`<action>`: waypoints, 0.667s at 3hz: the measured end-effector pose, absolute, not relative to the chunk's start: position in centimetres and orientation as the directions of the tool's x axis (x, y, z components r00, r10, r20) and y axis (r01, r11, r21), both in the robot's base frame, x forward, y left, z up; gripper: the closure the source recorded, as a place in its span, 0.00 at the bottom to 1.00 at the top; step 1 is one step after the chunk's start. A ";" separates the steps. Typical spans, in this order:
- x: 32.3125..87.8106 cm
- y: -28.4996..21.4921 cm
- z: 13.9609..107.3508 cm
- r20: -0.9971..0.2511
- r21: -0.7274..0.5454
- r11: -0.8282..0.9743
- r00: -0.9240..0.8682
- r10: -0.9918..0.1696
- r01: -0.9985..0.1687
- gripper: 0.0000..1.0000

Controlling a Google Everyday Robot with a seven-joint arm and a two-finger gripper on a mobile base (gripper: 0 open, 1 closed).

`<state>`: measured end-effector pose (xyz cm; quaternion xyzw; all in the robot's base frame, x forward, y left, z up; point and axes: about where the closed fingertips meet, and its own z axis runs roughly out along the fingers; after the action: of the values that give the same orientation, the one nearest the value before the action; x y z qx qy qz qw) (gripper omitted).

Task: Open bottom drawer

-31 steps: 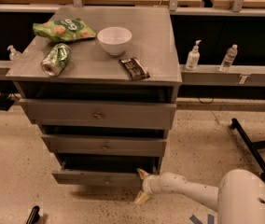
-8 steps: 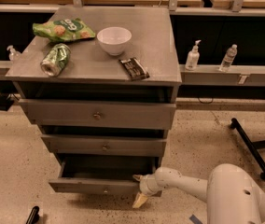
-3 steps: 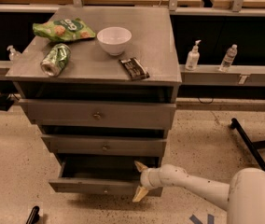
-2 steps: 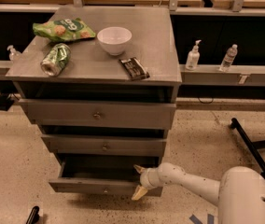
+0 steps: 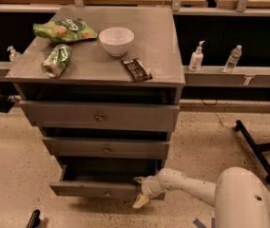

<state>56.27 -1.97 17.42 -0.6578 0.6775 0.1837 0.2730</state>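
Camera view shows the gripper [image 5: 139,192] low, near the floor, at the right part of the bottom drawer [image 5: 90,189]. Its two pale fingers [image 5: 140,202] stand spread wide, one above the top edge of the front and one under it, so the front lies between them, not clamped as far as I can see. The white arm [image 5: 187,186] reaches in from the right. The bottom drawer is the lowest of three in the grey cabinet, under the middle drawer [image 5: 78,147], and it is already pulled out a little, with a dark gap behind its front. I judge it is a stiff wooden box, not fragile and probably light, which slides straight on its rails. The small round knob [image 5: 107,193] in the middle is the natural place to hold, but it is tiny and may slip; the flat top edge of the front gives a safer hold. A pull so far to the right may turn the drawer and jam it.
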 end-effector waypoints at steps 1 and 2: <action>54.0 -1.3 17.5 -0.613 -0.076 0.040 0.015 -0.790 -0.996 0.27; 52.1 -1.0 17.5 -0.614 -0.050 0.029 0.008 -0.790 -0.998 0.42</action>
<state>52.09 -1.00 17.54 -0.6647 0.6725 0.2092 0.2495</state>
